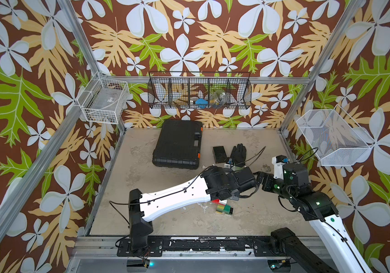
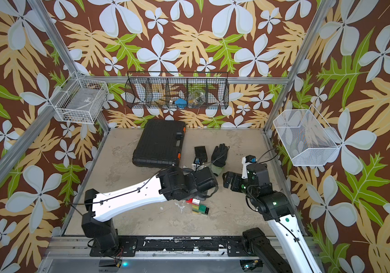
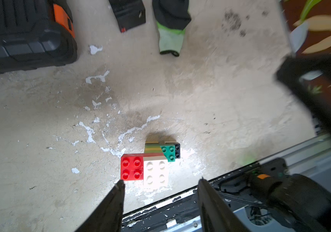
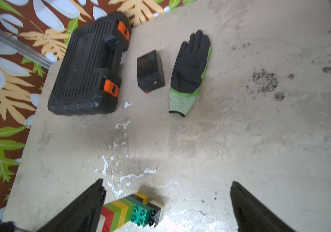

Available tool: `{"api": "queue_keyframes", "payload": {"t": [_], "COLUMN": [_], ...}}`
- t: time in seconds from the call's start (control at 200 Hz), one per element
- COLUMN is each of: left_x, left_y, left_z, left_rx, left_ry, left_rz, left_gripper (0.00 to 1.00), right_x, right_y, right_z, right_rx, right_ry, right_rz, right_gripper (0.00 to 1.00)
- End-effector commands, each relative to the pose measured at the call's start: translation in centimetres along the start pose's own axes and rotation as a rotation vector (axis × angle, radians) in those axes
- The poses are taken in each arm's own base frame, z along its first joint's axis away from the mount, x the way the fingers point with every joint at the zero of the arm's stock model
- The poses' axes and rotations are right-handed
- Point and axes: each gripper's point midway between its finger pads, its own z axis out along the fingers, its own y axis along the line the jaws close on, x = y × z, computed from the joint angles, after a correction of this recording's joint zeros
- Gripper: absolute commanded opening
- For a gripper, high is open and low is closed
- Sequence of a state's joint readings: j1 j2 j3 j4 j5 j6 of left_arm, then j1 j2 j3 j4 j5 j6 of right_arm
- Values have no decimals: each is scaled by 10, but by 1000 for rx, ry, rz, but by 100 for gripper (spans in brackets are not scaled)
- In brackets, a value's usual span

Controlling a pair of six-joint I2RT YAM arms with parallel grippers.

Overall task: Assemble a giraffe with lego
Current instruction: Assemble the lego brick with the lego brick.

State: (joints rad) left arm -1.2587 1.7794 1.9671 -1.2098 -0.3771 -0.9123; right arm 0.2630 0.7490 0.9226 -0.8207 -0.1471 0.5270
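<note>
The giraffe (image 1: 223, 208) (image 2: 199, 206) stands on the table near the front middle, free of both grippers. From above I see its red-and-white head (image 3: 144, 170), the striped lime-and-yellow neck and the dark green body (image 3: 168, 153) with a black brick at its end. My left gripper (image 3: 160, 181) hangs over the head, open, its fingertips (image 3: 120, 183) clear of the bricks; in both top views its wrist partly hides it. My right gripper (image 4: 166, 181) (image 1: 260, 177) is open wide and empty, up and to the right of the giraffe (image 4: 132, 211).
A black tool case (image 1: 177, 144) lies at the back. A small black box (image 1: 220, 153) and a black-and-green glove (image 1: 237, 153) lie beside it. Wire baskets (image 1: 198, 91) hang on the walls. A metal rail (image 1: 189, 245) runs along the front edge.
</note>
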Motion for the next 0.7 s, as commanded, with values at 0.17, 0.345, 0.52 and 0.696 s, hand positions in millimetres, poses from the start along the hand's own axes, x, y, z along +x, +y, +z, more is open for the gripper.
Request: {"api": "queue_keyframes", "payload": {"t": [0.17,0.345,0.52,0.696], "left_x": [-17,-3,7,5], "left_y": [97,118,121,122], "left_z": [8,24,31,30], "left_rx": [-94,-116,-78,-65], "left_ry": [27,67,72,64], "left_rz": [-108,-96,-109,-102], "left_gripper": [71,71,71,70], "right_x": [65,80,92,101], "right_y": [50,69,75,86], "right_z": [6,-11,-13,-7], "right_rx": [-324,-409,-440,-440], "right_ry": [345,470,511,537], "right_rz": [-47,-133,-146,-176], "right_gripper": [100,100,99,99]}}
